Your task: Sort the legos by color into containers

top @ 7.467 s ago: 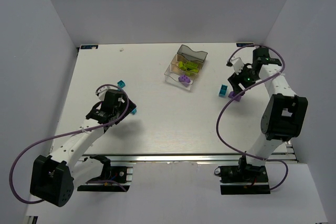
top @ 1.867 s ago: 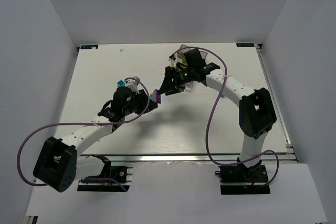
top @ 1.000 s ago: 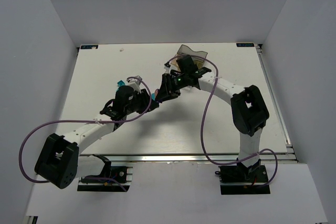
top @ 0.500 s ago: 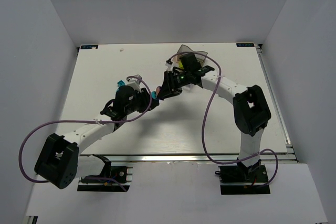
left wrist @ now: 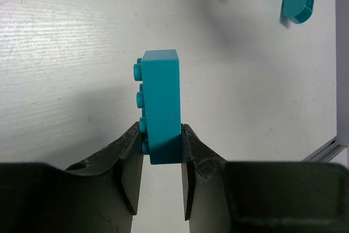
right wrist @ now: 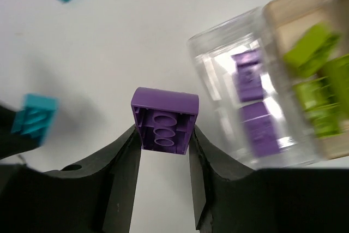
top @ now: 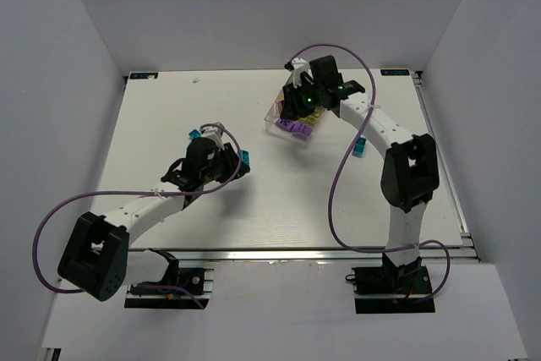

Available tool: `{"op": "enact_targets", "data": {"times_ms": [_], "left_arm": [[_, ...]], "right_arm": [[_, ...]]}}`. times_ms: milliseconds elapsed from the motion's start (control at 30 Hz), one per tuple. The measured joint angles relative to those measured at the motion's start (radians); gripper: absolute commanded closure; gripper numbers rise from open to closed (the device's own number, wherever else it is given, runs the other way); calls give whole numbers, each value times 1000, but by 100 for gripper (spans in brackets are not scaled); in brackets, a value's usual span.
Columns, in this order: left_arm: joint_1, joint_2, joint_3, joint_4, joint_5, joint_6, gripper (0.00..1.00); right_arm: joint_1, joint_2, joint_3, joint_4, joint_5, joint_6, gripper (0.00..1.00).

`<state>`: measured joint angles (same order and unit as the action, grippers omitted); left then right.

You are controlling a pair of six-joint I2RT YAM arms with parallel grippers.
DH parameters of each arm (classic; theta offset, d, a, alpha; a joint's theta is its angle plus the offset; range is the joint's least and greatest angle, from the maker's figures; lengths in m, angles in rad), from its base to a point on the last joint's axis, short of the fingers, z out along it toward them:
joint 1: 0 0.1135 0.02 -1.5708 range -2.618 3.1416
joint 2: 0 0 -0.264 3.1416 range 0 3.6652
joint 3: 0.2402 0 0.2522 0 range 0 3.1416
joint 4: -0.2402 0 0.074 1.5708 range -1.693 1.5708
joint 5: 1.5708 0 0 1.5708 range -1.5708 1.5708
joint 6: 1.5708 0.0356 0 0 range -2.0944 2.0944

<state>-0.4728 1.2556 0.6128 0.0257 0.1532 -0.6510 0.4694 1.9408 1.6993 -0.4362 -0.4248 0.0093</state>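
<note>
White wood-grain table; plain pale walls on three sides (evenly lit); metal rail in front.

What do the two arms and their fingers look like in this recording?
The left arm and right arm both have white links between blocky black joints, each trailing a loose purple cable. The right wrist carries small green lights. The fingers are black, curved and tapering.
</note>
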Motion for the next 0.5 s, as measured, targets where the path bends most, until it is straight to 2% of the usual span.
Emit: {"op": "enact_targets", "data": {"times_ms": [167,267,367,400,467,500], "left_arm": [[0,7,67,-16,-5,-2,99],[0,8,97,-18,-6,-5,99],[0,12,124,-20,-6,-16,99],[0,14,134,-20,-6,-19,99],[0,18,152,-23,-6,-25,99],[0,20,162,-23,-6,-27,99]], "right_arm": [[3,125,159,-37,171,-237,99],[4,214,226,-68,239,-324,93],[4,278,246,-98,278,-382,83],[4,292,246,-108,287,-394,75],[4,309,246,-129,302,-416,68],[4,314,246,-136,309,-424,61]]}}
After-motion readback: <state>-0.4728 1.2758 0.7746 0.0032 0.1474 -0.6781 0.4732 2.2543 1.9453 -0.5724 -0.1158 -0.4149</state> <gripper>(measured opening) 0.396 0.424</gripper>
